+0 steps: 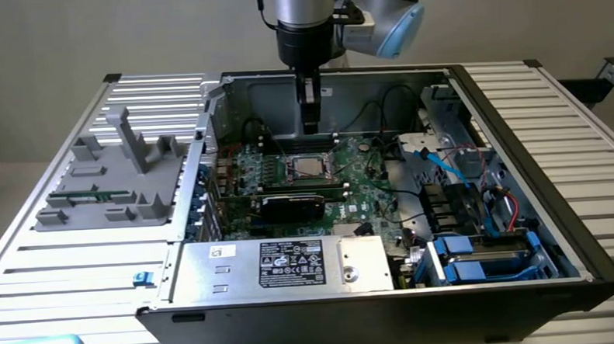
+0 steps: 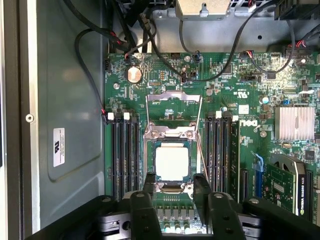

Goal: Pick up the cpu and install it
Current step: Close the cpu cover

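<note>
The cpu (image 2: 171,163) is a small square chip with a shiny silver top. It lies flat in the socket on the green motherboard (image 2: 165,75), and it also appears in the exterior view as the cpu (image 1: 307,166). The socket's metal frame (image 2: 172,102) stands swung up beside it. My gripper (image 1: 310,127) hangs inside the computer case, above the board and right over the socket. In the wrist view my gripper (image 2: 175,181) has its two black fingers apart, with nothing between them, and their tips sit over the socket's near edge.
The open computer case (image 1: 513,132) walls in the board. Memory slots (image 2: 125,155) flank the socket. A black card (image 1: 293,205) lies in front of it, then the power supply (image 1: 290,266). Black cables (image 2: 150,45) cross the board. A grey fixture (image 1: 105,185) stands outside, on the exterior view's left.
</note>
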`<state>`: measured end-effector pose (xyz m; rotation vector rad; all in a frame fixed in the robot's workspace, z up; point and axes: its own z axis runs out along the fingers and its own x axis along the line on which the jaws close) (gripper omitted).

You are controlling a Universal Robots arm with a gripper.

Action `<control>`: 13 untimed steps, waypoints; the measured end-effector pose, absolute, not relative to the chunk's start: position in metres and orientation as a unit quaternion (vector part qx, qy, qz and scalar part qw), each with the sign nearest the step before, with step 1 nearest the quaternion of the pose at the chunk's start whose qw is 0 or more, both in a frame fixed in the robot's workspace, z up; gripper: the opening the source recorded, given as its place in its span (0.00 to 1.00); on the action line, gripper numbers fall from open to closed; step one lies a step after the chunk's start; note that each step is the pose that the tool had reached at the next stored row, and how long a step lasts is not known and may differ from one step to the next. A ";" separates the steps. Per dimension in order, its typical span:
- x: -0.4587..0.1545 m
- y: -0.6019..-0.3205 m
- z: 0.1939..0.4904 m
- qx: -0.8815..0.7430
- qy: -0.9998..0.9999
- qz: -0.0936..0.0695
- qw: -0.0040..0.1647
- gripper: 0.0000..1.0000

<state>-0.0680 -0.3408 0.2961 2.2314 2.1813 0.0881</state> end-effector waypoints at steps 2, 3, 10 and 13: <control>-0.068 -0.341 0.296 0.715 0.699 0.028 0.010 0.37; -0.068 -0.341 0.296 0.715 0.699 0.028 0.010 0.31; -0.063 -0.341 0.296 0.715 0.699 0.028 0.010 0.11; -0.051 -0.341 0.296 0.715 0.699 0.028 0.009 0.11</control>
